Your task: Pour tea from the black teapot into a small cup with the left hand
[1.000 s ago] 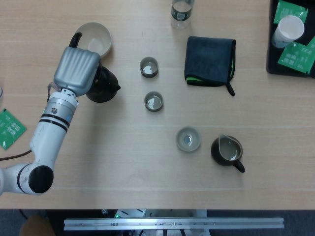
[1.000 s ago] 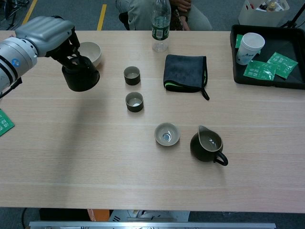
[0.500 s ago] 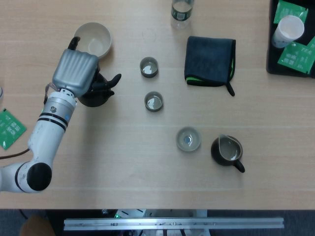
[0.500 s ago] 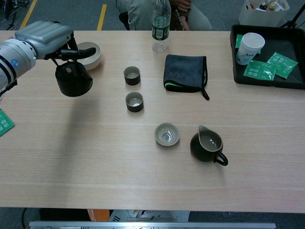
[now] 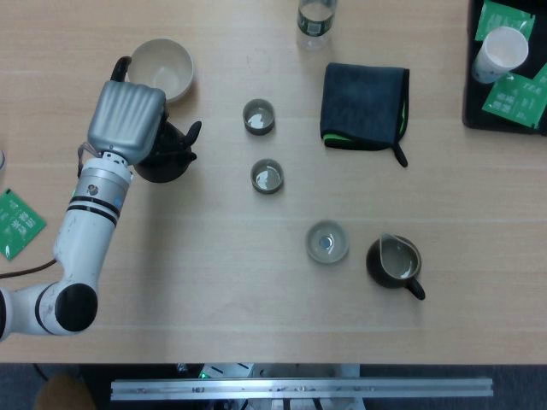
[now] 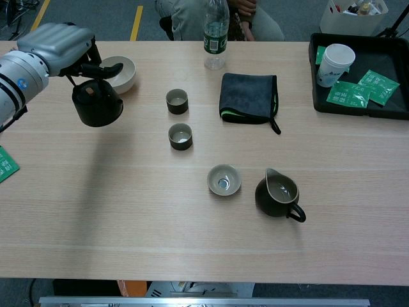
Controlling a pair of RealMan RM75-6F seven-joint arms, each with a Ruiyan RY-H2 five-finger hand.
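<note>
Over the last second the black teapot (image 6: pixel 97 105) levels out and drifts back beside the pale bowl (image 6: pixel 121 72); the left hand (image 6: pixel 61 41) holds its handle; two dark cups (image 6: pixel 180 136) sit well apart, so pouring looks finished or aborted.

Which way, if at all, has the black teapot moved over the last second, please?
Yes. In the chest view, the black teapot, held by the left hand, has shifted left and slightly toward the near edge, ending nearer the beige bowl.
</note>
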